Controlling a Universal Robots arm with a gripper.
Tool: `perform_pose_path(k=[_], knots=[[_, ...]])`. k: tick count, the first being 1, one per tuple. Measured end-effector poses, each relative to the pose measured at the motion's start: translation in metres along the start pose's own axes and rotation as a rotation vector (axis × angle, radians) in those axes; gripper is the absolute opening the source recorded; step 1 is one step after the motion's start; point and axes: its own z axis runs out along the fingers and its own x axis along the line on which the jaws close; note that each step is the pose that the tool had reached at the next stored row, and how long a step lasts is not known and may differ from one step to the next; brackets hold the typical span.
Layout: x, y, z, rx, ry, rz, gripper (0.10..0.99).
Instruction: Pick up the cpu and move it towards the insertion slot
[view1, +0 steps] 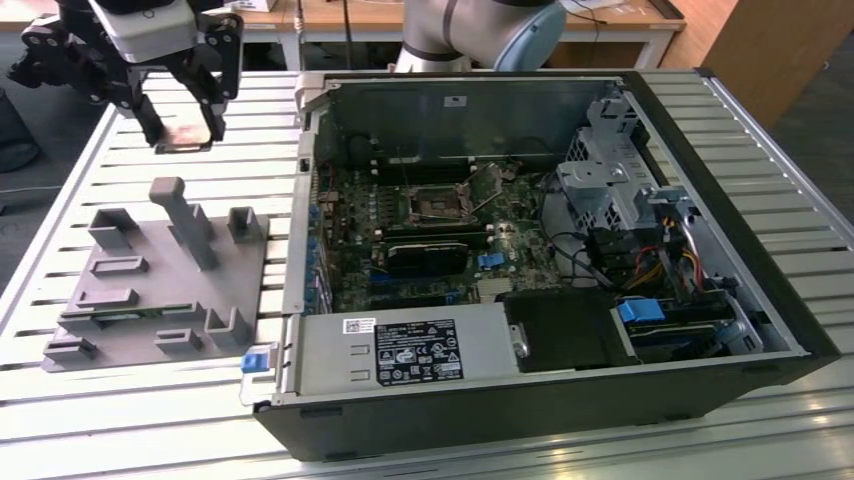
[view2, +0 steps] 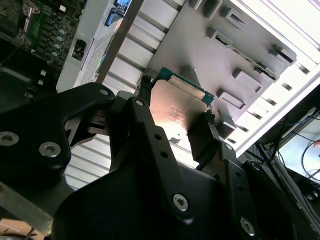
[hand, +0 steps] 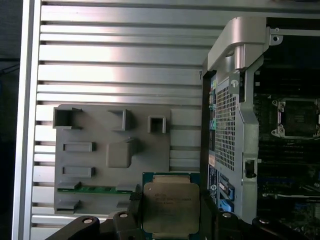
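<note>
I've got the pincer (view1: 184, 132) clamped on the cpu (hand: 171, 206), up over the surface (view1: 120, 140); insertion slot (view1: 438, 204) sits off toward exterior view's right, inside the case.

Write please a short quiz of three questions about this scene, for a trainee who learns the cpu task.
1. True or false: the gripper is shut on the cpu.
2. Where is the cpu now? A) seated in the slot B) lifted above the table, outside the case C) lying on the grey fixture
3. Fill in: in the exterior view, the gripper is on the view's ____ side of the case.

Key
1. True: in both wrist views a finger presses on each side of the chip.
2. B: the chip is held in the air, with the fixture below and beside it.
3. Left.
</note>
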Motion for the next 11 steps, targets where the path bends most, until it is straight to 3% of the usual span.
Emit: perform_pose_path(k=[11], knots=[[-0.0166, 0.0002, 0.0, 0.0, -0.0001, 0.0, 0.541]])
